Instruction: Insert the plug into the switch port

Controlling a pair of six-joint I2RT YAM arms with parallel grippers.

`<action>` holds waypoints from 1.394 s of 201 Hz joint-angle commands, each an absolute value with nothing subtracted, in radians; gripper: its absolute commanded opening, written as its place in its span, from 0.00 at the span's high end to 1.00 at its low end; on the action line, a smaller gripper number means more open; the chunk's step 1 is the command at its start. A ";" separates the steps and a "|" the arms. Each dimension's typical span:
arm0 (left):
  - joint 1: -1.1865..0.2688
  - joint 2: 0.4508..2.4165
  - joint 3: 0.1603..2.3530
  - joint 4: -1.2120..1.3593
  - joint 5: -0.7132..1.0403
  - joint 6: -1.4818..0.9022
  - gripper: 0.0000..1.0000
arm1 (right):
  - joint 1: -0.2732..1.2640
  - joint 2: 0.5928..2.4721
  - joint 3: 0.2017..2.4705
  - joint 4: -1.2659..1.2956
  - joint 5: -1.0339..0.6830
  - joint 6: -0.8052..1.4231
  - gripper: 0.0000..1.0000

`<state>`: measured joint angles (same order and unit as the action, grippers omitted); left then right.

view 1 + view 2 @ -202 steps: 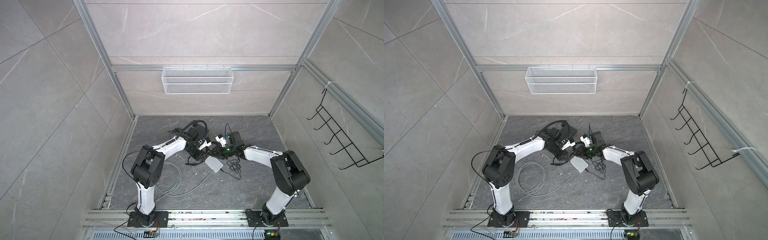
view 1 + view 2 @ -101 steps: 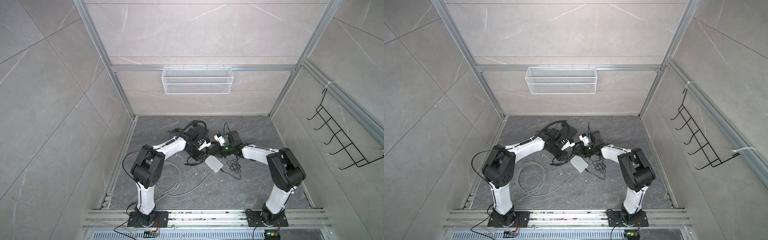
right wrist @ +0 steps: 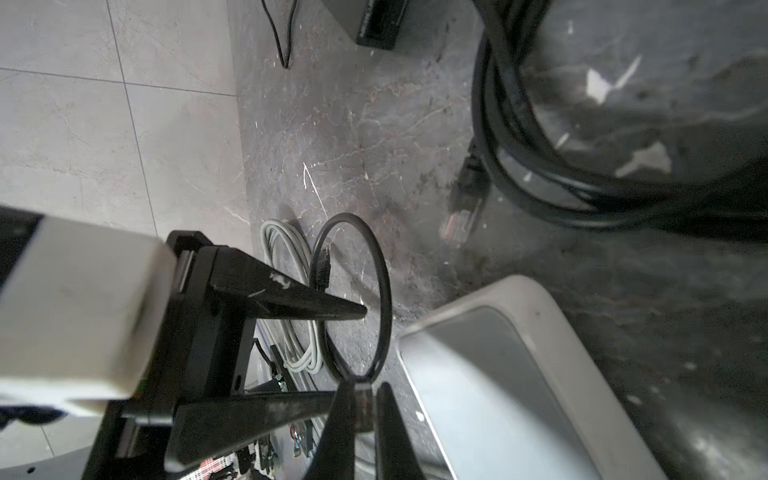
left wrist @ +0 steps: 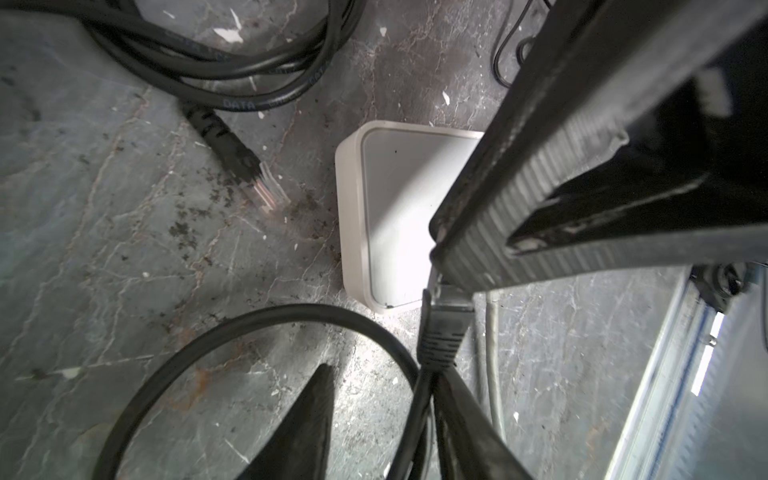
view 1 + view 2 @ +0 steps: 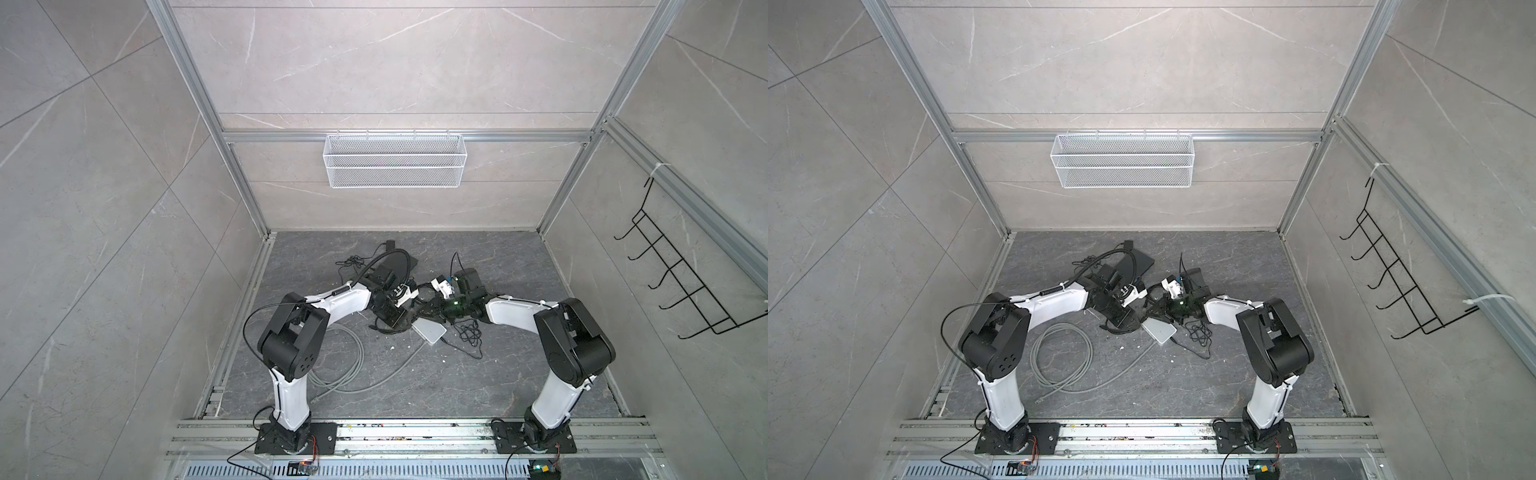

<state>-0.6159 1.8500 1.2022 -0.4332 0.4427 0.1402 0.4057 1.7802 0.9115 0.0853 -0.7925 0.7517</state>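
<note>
Both arms have hardly moved in the last second, but their fingers have swapped jobs. The left end effector (image 4: 384, 372) has let go, and the right end effector (image 3: 365, 386) has pinched shut.

One white switch (image 5: 430, 332) lies flat on the dark tabletop (image 5: 498, 374), between the two arms. Left of the switch, one grey cable (image 3: 303, 362) lies in loose rings. Closer in, just beside the switch, is the left end effector. Its two fingers (image 4: 307, 424) stand apart and squeeze nothing. A loop of black cable (image 4: 286, 308) runs between them.

There are two plugs. The loose plug (image 4: 245, 166) lies on the tabletop near the switch. The gripped plug (image 4: 444, 328) is at a corner of the switch, with its clear tip by the switch's edge. I cannot tell if it is in a port. The right end effector pinches this plug by its tip.

Right of the switch lies one tangle of thin black wire (image 5: 469, 338).
</note>
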 commanded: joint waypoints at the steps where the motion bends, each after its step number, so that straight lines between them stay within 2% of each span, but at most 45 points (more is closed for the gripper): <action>1: -0.637 1.737 1.119 -0.250 0.393 0.044 0.54 | 0.411 1.741 0.867 0.138 -0.793 0.869 0.90; 41: -0.658 1.683 0.972 -0.031 0.376 -0.029 0.52 | 0.415 1.733 0.839 0.141 -0.769 0.920 0.90; 152: -0.693 1.752 0.979 -0.023 0.407 -0.020 0.51 | 0.427 1.738 0.838 0.164 -0.767 0.973 0.91; 206: -0.694 1.747 0.960 -0.028 0.387 0.001 0.76 | 0.428 1.726 0.839 0.153 -0.777 0.974 0.90; 217: -0.692 1.746 0.957 -0.028 0.387 0.011 0.81 | 0.428 1.727 0.841 0.152 -0.788 0.971 0.87; 226: -0.692 1.744 0.959 -0.030 0.398 0.023 0.84 | 0.425 1.729 0.844 0.147 -0.806 0.962 0.82; 246: -0.691 1.743 0.970 -0.063 0.443 0.059 0.87 | 0.396 1.706 0.878 0.053 -0.824 0.870 0.71; 280: -0.685 1.739 0.996 -0.134 0.538 0.120 0.87 | 0.369 1.669 0.960 -0.153 -0.814 0.667 0.68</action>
